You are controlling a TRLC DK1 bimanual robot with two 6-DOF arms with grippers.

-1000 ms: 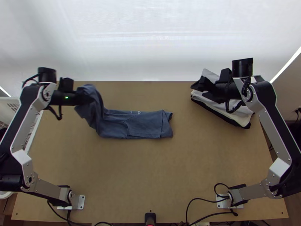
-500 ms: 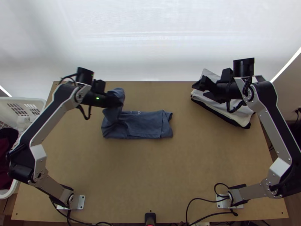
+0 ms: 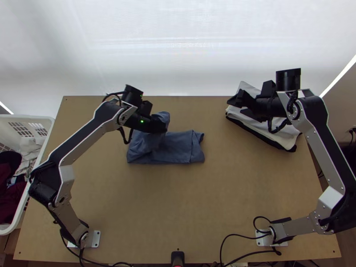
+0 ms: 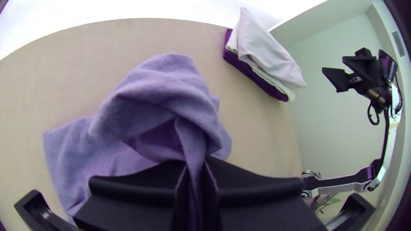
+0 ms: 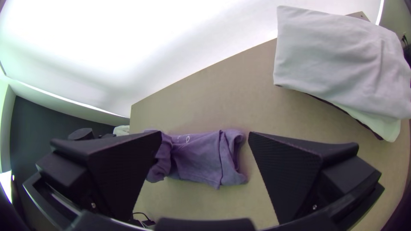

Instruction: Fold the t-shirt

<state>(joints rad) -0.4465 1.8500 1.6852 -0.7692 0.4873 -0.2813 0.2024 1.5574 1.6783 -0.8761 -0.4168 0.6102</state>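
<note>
At left, the left gripper, black with wide flat fingers [image 4: 196,169], pinches a raised, bunched part of a slate-blue cloth t-shirt [image 3: 180,149]; the rest lies as a folded strip on the light wooden table [image 3: 178,200]. The shirt looks light, soft and limp, easily creased; gripping all layers near a folded edge should suit it best. At right, the matching right gripper [image 5: 205,133] holds nothing, its fingers wide apart

Wooden table [image 3: 178,204], partly bunched blue t-shirt [image 3: 178,149], folded cloth stack [image 5: 334,55]
</note>
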